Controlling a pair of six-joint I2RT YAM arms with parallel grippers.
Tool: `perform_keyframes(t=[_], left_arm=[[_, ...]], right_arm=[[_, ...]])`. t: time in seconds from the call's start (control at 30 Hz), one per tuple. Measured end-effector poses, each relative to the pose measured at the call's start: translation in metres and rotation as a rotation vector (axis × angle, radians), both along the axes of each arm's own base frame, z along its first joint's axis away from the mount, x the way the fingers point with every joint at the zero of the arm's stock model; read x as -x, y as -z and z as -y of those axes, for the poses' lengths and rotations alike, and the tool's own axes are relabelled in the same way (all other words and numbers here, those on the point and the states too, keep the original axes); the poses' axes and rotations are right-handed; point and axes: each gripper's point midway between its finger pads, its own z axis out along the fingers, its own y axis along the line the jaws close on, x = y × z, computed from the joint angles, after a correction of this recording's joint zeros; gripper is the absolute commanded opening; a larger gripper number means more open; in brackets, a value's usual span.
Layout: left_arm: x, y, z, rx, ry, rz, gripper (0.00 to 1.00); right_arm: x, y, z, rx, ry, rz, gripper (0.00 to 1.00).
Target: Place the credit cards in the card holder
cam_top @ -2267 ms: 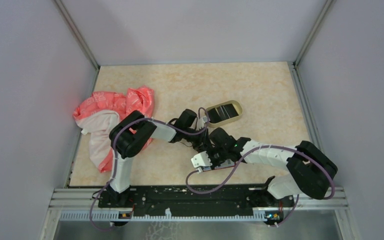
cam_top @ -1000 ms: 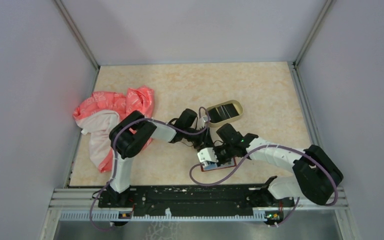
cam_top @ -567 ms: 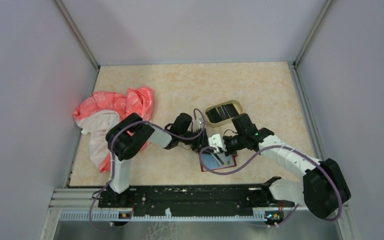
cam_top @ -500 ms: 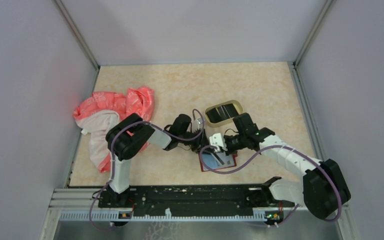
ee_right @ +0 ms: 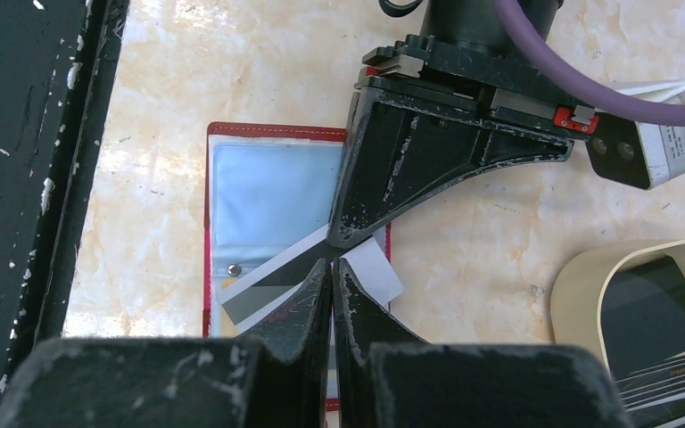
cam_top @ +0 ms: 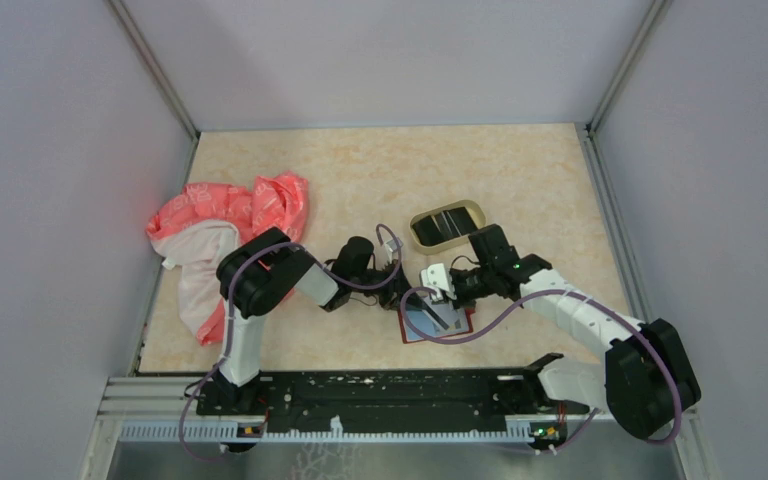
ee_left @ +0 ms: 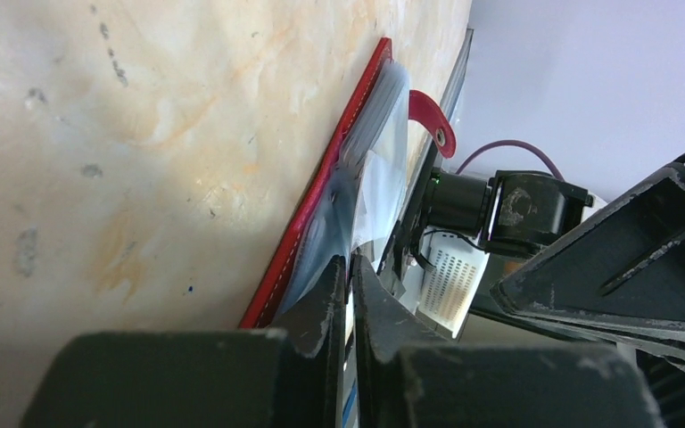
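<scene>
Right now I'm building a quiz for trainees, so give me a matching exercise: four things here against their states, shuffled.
Things:
1. card holder
2. oval tray
3. pink cloth
4. right gripper

States:
a. shut on a striped card
b. lies open on the table
c. heaped at the table's left edge
d. holds dark cards

Pairs: 1-b, 2-d, 3-c, 4-a.
</scene>
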Motion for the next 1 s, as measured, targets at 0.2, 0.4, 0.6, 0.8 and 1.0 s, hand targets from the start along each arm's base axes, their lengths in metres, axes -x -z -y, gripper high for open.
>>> perform_keyframes(t=[0.2,0.4,0.6,0.8,1.0], left_arm=[[0.005,0.001,0.001,0.016,0.037,-0.015,0.04],[0.009,0.001,-0.001,0.006,0.087,-0.028,0.04],[0.009,-0.003,0.004,0.003,0.145,-0.021,0.04],[0.008,-0.002,0.004,-0.012,0.179,-0.018,0.04],[0.008,-0.001,0.002,-0.023,0.212,-0.015,0.04]], right_arm=[[-0.002,0.0,0.002,-0.002,0.009,-0.001,0.02],[-0.008,0.003,0.006,0.03,0.035,0.022,0.02],[-0.029,0.006,0.01,0.056,0.106,0.082,0.02],[-0.034,0.022,0.013,0.097,0.134,0.074,0.02],[-0.037,0.027,0.016,0.127,0.139,0.083,0.02]])
